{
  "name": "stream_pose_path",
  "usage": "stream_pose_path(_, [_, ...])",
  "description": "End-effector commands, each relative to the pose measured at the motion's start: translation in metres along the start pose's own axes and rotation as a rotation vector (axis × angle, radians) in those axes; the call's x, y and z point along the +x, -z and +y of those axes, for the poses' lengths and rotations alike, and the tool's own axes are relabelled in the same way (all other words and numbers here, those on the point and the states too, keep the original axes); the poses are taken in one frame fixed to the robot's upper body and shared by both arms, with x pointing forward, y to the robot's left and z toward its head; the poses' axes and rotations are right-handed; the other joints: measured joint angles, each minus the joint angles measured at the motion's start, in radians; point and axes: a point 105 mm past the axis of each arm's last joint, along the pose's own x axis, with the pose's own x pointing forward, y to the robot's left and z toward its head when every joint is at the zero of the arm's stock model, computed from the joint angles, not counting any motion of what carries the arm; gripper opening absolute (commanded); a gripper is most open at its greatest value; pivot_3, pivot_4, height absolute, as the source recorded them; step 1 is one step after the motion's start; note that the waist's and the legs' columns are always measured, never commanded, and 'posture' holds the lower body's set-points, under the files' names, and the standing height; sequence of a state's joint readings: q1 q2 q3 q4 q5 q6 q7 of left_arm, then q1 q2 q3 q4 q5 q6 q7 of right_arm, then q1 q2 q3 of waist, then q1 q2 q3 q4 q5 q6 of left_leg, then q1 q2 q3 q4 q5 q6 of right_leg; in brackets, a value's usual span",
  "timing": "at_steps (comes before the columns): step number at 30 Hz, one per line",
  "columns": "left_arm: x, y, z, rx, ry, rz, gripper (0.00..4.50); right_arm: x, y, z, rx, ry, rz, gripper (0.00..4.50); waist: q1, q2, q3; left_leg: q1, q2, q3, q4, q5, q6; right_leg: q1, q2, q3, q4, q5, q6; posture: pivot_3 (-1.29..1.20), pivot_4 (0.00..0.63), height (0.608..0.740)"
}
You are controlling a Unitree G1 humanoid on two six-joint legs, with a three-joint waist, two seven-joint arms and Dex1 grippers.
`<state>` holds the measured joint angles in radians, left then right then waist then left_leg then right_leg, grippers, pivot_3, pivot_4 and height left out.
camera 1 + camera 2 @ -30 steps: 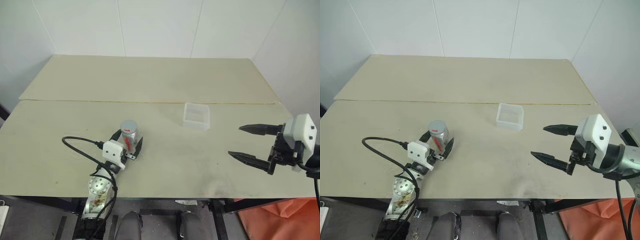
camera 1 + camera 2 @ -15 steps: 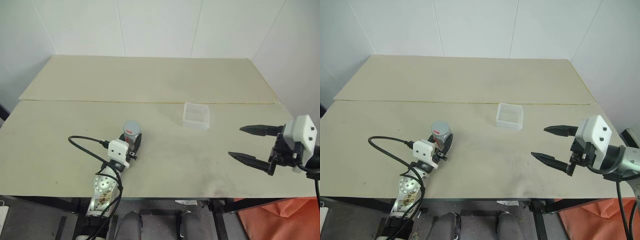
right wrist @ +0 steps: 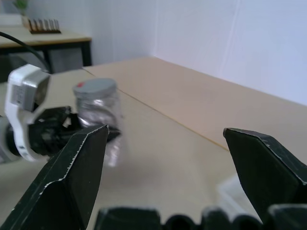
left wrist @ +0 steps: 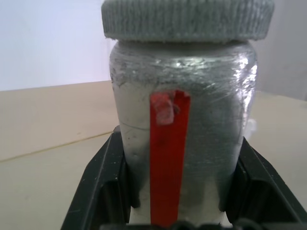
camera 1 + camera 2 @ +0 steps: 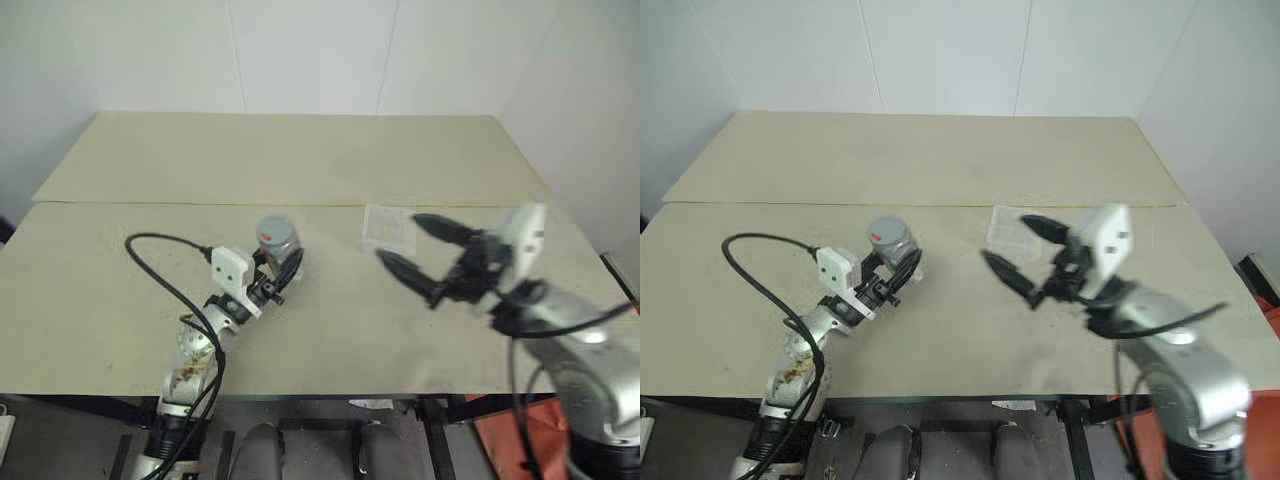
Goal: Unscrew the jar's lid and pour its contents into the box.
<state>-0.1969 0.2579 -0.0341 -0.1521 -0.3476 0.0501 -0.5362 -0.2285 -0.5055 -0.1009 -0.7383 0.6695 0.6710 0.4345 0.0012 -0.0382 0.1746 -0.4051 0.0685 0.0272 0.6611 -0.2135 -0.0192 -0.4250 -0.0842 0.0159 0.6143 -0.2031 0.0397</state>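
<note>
The jar (image 5: 279, 243) is a small clear cylinder with a red strip down its side (image 4: 168, 158), and the grey ribbed lid (image 4: 187, 19) sits on it. My left gripper (image 5: 282, 264) is shut on the jar's lower body and holds it a little off the table, slightly tilted. My right gripper (image 5: 398, 237) hangs open in the air to the jar's right, its black fingers (image 3: 76, 167) spread wide and pointing toward the jar (image 3: 98, 112). The clear box (image 5: 386, 222) lies on the table just behind the right gripper, partly covered by its fingers.
The beige table (image 5: 300, 160) is made of two boards with a seam across it, and white walls close its far side and right side. A black cable (image 5: 160, 262) loops off the left wrist over the table's near left part.
My left gripper has shut on the jar and lifted it up and to the right. My right gripper, still open, has swung left from the table's right edge to in front of the box.
</note>
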Motion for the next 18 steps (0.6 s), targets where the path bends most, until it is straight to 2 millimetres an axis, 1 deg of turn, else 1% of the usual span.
stream_pose_path(1, [0.006,-0.007,-0.007,0.047,0.080,0.019,2.01,0.017,-0.012,0.018,-0.004,0.018,-0.067,4.50,-0.001,0.000,0.000,0.000,0.000,0.000,0.000,0.000,0.000,0.000,0.000,0.000,-0.001,0.000,0.000,0.00,0.150,0.740])
stream_pose_path(4, [0.009,-0.005,-0.010,0.084,0.123,0.040,2.01,0.028,-0.017,0.029,0.017,-0.012,-0.103,4.50,0.000,0.000,0.000,-0.001,0.000,0.000,0.000,0.000,0.000,0.000,0.000,0.000,-0.002,0.002,0.001,0.00,0.150,0.740])
stream_pose_path(7, [0.011,-0.004,-0.014,0.085,0.142,0.037,2.01,0.040,-0.015,0.036,-0.001,-0.034,-0.096,4.50,-0.002,0.000,0.000,-0.001,0.000,0.000,0.000,0.000,0.000,0.000,0.000,0.000,-0.002,0.001,0.000,0.00,0.150,0.740])
stream_pose_path(12, [0.012,-0.002,-0.021,0.105,0.168,0.029,2.01,0.053,-0.011,0.037,-0.005,-0.020,-0.086,4.50,-0.004,0.000,0.000,-0.001,0.001,0.000,0.000,0.000,0.000,0.000,0.001,0.000,-0.001,0.000,-0.001,0.00,0.150,0.740])
stream_pose_path(18, [0.010,0.000,-0.030,0.125,0.201,0.014,2.01,0.062,-0.001,0.039,-0.004,-0.031,-0.057,4.50,-0.005,0.000,0.000,-0.001,0.001,0.000,0.000,0.000,0.000,-0.001,0.001,0.000,-0.001,0.000,-0.001,0.00,0.150,0.740])
